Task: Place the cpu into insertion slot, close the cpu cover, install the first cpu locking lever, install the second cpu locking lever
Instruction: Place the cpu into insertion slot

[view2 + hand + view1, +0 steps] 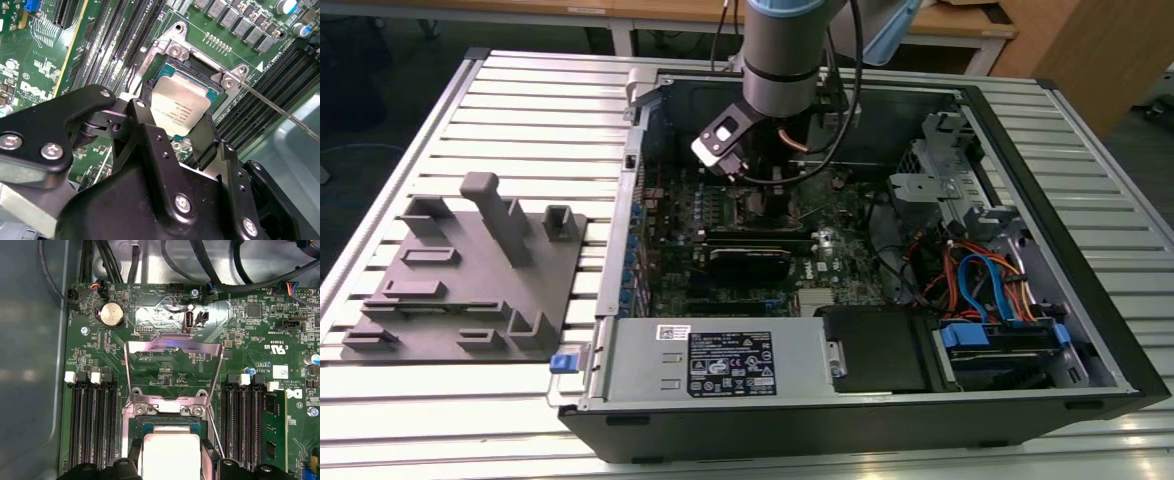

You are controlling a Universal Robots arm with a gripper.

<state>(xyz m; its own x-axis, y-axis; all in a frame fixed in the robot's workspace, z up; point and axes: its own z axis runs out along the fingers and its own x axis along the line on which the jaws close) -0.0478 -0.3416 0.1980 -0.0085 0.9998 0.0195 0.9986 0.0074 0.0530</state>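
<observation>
— What does the exterior view give you?

— My arm point(781, 50) reaches down into the open computer case point(854, 435). The gripper point(767, 185) hangs low over the motherboard point(720, 230). The insertion slot lies under it, hidden from me there.

— And the second wrist view?

— There I see the gripper point(175, 120) clenched on the cpu point(182, 102). One of its fingers point(145, 107) presses one edge and the other presses the opposite edge. The cpu is a flat square with a pale silver-grey metal top, fine dark print and a thin green border. It sits right over the insertion slot point(197, 67), a dark square socket with a silver rim. I cannot tell whether it is seated or just above the slot. A thin locking lever point(280, 107) runs out from the slot's corner.

— First wrist view?

— The grip looks the same: the gripper point(170, 465) holds the cpu point(169, 450) over the insertion slot point(172, 425). The cpu cover point(172, 346), a thin silver frame with a big square window, stands open beyond the slot's hinge edge. I see green board through that window. Memory slots point(92, 425) flank the insertion slot on both sides.
</observation>
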